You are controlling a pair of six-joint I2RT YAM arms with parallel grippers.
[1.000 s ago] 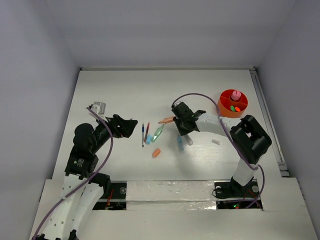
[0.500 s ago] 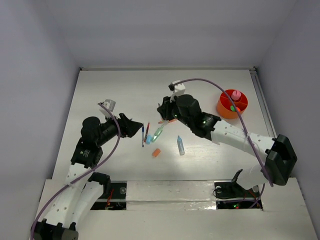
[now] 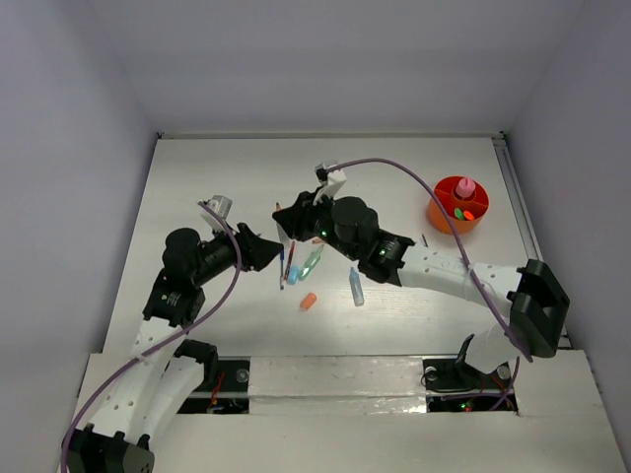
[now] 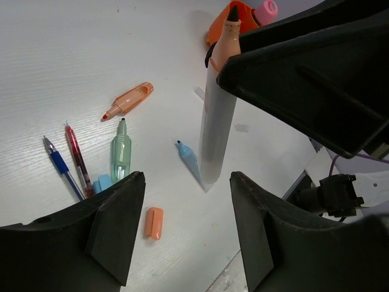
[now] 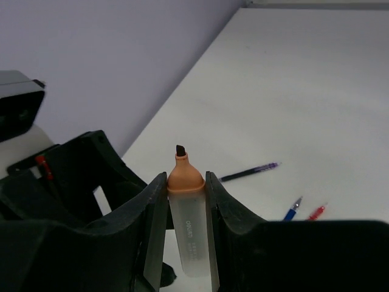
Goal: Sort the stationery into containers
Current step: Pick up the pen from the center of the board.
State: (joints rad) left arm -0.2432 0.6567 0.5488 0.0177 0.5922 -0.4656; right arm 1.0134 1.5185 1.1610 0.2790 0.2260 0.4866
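Right gripper (image 5: 185,188) is clamped on an uncapped orange-tipped marker (image 5: 189,240), tip up, lifted off the table, close in front of the left gripper (image 4: 185,201), whose jaws stand apart and empty.

Risk: the arms are close, so a misjudged approach could knock the marker loose or smear its bare tip.

Orange divided holder (image 3: 439,212), well apart, contains a pink piece (image 3: 465,186) and small green and orange bits.

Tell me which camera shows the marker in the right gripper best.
Left wrist: the marker stands large, visible from dark tip to tail. The right wrist shows only its tip end, clamped between the fingers. From above it's a small pale sliver.
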